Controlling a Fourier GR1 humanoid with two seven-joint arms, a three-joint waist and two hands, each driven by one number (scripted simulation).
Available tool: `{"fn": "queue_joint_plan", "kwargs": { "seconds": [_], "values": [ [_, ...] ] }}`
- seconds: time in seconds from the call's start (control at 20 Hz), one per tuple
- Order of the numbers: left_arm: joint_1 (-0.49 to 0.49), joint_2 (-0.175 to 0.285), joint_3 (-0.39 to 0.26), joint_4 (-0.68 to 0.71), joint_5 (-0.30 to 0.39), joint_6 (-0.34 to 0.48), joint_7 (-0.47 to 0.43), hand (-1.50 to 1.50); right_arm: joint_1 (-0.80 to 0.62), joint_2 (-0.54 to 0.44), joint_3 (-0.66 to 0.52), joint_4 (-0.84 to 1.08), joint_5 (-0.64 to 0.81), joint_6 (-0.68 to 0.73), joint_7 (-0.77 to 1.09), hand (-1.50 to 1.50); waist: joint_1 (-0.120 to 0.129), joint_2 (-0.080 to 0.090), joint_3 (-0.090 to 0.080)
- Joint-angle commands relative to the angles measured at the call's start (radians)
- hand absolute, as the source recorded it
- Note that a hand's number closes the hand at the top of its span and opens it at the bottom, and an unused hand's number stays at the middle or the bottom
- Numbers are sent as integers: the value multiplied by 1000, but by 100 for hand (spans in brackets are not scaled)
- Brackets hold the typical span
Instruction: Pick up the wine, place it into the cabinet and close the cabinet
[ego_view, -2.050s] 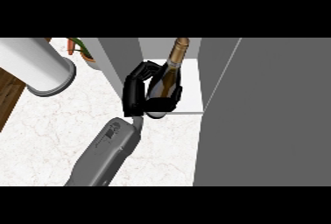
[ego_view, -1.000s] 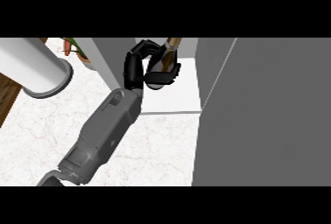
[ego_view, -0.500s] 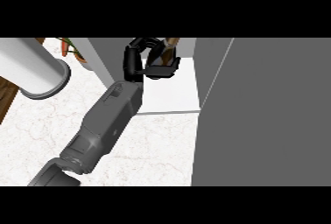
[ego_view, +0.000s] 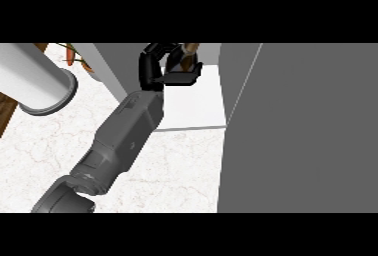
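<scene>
Only part of the wine bottle (ego_view: 189, 49) shows, at the upper edge of the head view; more of it is hidden by my left hand (ego_view: 164, 70), whose fingers are curled round it. Hand and bottle are inside the open cabinet, over the far part of its white shelf (ego_view: 199, 107). My grey left forearm (ego_view: 125, 140) stretches up from the lower left into the opening. The cabinet's grey door (ego_view: 310, 130) stands open and fills the right side. My right hand does not show.
A thick white cylinder with a grey rim (ego_view: 37, 85) lies at the upper left over the marble counter (ego_view: 184, 170). Behind it are orange and green plant stems (ego_view: 74, 56). The cabinet's grey side wall (ego_view: 111, 65) stands just left of my hand.
My left hand has carried the bottle up and deeper into the cabinet. The forearm has stretched out after it, and less of the bottle shows now.
</scene>
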Motion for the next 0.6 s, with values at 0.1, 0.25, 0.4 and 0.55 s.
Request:
{"fn": "queue_joint_plan", "kwargs": {
  "seconds": [0.1, 0.25, 0.4, 0.55],
  "values": [
    [1, 1, 40, 64, 42, -25, -43, 150, -10, 15, -1, -26, -47, -9, 5, -150, -3, 5, -1],
    [-3, 17, 53, 85, 22, -52, -41, 150, 53, 5, 1, -91, -58, 9, 15, -150, -3, 4, 0],
    [-10, 14, 63, 98, 20, -54, -58, 150, 37, 7, -9, -71, -71, 5, 13, -150, -2, 6, 0],
    [-20, 30, 53, 129, 1, -31, -60, 150, 18, 2, 12, -20, -21, 20, -20, -150, -6, 10, -1]
  ]
}}
